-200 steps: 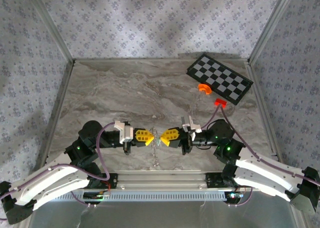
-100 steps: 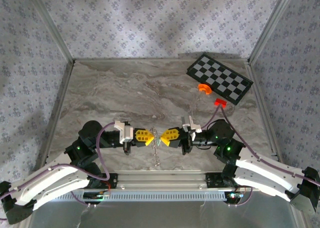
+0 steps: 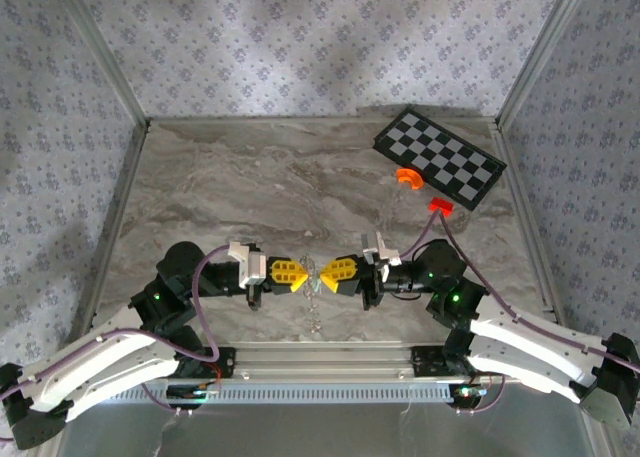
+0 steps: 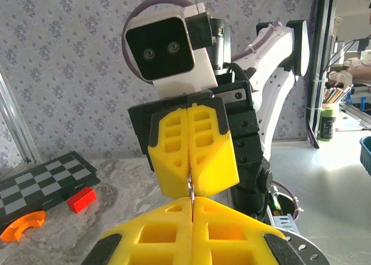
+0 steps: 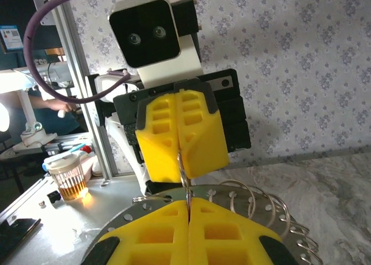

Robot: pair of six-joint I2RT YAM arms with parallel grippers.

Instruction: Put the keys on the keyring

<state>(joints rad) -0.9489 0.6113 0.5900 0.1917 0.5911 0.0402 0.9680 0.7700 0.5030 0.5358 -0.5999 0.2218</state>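
- My left gripper (image 3: 304, 275) has its yellow fingers (image 4: 156, 236) pressed flat together, with no gap along the seam.
- My right gripper (image 3: 324, 275) is closed the same way, its fingers (image 5: 151, 233) meeting on a single line.
- The two grippers point straight at each other, nearly tip to tip, high over the table (image 3: 250, 197) and close to its near edge.
- The keyring (image 3: 314, 277) sits in the small gap between the tips. On the right wrist camera it shows as a thin curved wire (image 5: 184, 175) running from the left gripper's seam into my own, so both grippers look clamped on it.
- On the left wrist camera a short silvery sliver (image 4: 190, 189) shows at the same pinch. Whether any of the keys is in there too, I cannot tell.
- A disc with holes and a wire coil hang below the tips, towards the arm bases.
- A red block (image 3: 441, 206) lies well beyond the right gripper, out to its right.
- An orange curved piece (image 3: 407, 178) sits just past the block, touching the edge of a checkerboard (image 3: 440, 159).
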